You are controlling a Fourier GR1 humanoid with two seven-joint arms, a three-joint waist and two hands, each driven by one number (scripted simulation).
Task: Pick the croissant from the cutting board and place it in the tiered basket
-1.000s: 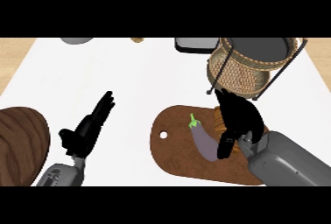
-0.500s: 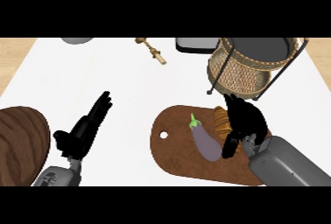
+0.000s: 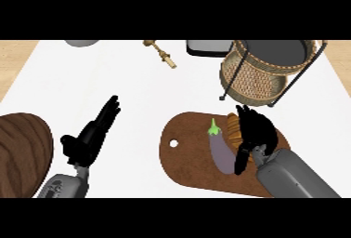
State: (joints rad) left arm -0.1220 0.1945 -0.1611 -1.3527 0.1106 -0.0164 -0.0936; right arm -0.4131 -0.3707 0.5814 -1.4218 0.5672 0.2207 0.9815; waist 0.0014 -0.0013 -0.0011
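A brown croissant (image 3: 234, 131) lies on the wooden cutting board (image 3: 185, 158), mostly hidden under my right hand (image 3: 255, 132). That hand rests over it with fingers pointing up the board and the thumb down beside a purple eggplant (image 3: 221, 152); whether the fingers curl round the croissant is hidden. The wicker tiered basket (image 3: 264, 69) stands just beyond the board, at upper right. My left hand (image 3: 93, 132) hovers open over the white counter at left, fingers straight.
A dark wooden round board (image 3: 21, 153) sits at the left edge. At the back are a brass object (image 3: 161, 54), a dark tray (image 3: 209, 46) and a grey bowl (image 3: 82, 42).
The view has not changed. My right hand has settled further down over the croissant. The left hand keeps its pose.
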